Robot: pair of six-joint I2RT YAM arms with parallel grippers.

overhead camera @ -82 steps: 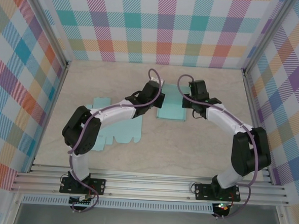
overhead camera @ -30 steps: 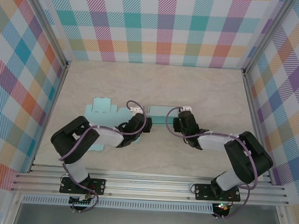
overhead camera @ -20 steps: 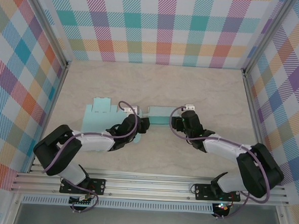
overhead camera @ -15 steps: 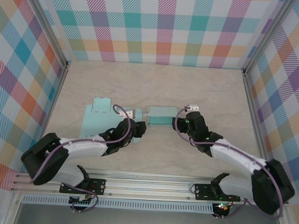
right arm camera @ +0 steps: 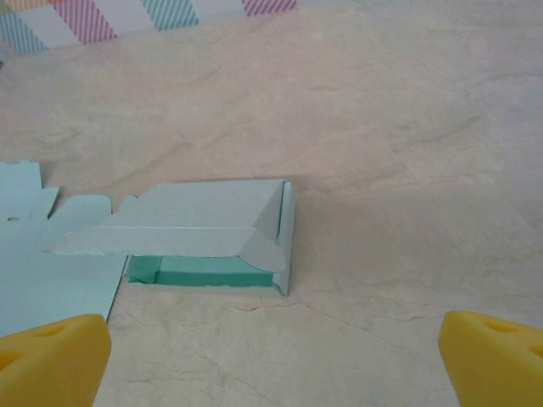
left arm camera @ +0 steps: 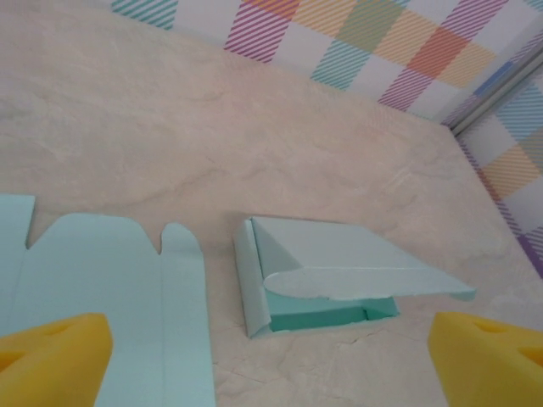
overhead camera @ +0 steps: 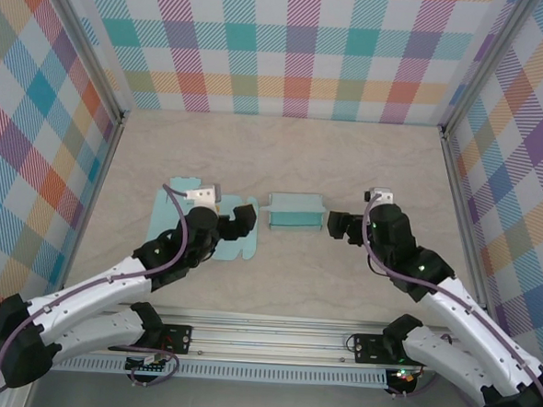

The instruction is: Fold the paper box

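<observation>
Though near the box (overhead camera: pixel 295 212), left pincer (overhead camera: pixel 248 219), right pincer (overhead camera: pixel 333 228) wide, empty.

Flat sheet (overhead camera: pixel 166 217): in the top view its middle and near left part lie under the left arm (overhead camera: pixel 110 286) and the left gripper (overhead camera: pixel 243 218). The left wrist view cuts the sheet (left arm camera: pixel 102 280) off at the left and bottom edges. The right wrist view cuts it (right arm camera: pixel 51 271) off at the left edge.
Folded box (overhead camera: pixel 294 212): the lid flap (left arm camera: pixel 356 263) covers the inside, apart from a dark teal strip (left arm camera: pixel 331 309) under it.
Box folds, top view: too small to tell.
Left gripper's yellow fingertips (left arm camera: pixel 53 360): cut off at the bottom corners.
Right gripper (overhead camera: pixel 336 226), yellow fingertips (right arm camera: pixel 51 356): cut off at the bottom corners.
Right arm (overhead camera: pixel 467 317): its elbow is cut off at the bottom right corner.
</observation>
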